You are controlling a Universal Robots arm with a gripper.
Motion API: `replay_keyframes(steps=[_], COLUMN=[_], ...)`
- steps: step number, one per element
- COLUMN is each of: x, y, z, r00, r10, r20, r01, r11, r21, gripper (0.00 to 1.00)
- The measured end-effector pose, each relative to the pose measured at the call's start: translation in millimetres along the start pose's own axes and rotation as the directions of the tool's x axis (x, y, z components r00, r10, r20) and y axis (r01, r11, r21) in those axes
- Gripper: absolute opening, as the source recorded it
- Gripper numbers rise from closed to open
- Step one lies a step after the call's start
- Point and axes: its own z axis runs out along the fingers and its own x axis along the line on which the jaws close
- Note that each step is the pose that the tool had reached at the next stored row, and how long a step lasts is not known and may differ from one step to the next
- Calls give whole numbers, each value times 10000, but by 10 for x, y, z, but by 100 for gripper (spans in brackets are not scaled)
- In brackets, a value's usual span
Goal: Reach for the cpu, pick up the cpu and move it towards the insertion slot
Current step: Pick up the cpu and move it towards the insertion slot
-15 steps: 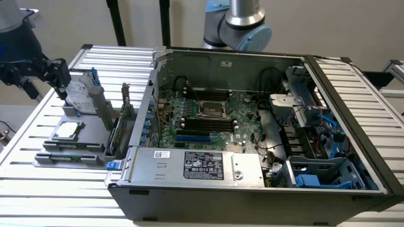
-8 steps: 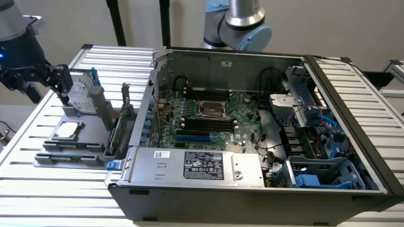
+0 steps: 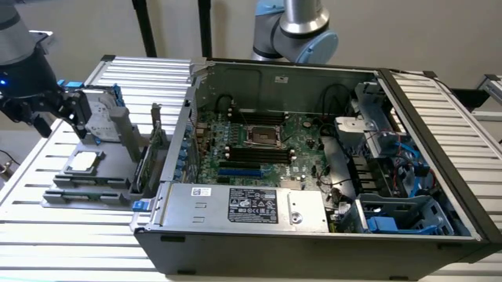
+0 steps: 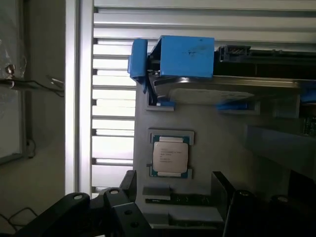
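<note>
The cpu (image 3: 84,163) is a small square chip with a silvery top, lying flat in a recess of the grey holder (image 3: 82,191) on the exterior view's left. In the wrist view the cpu (image 4: 170,155) sits a little ahead of my two dark fingers (image 4: 129,183), which stand well apart with nothing between them. My gripper (image 3: 61,126) hangs open above and slightly behind the chip, not touching it. The insertion slot (image 3: 264,136) is the metal-framed square socket with a dark centre on the motherboard inside the open computer case.
A silver hard drive with a blue bracket (image 3: 102,117) stands upright on the holder just beside the gripper, and the blue bracket (image 4: 187,57) lies beyond the chip. The case wall (image 3: 184,126) rises between the holder and the socket. Black memory slots (image 3: 255,154) flank the socket.
</note>
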Motion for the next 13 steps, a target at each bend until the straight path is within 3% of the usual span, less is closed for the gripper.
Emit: replay_keyframes(steps=[4, 13], x=[-5, -42], y=[-42, -51], z=[72, 235], r00=[10000, 10000], r10=[1, 1], r20=[2, 0], r01=[-1, -1], r11=[10000, 10000], r21=[-1, 0], gripper=[71, 71])
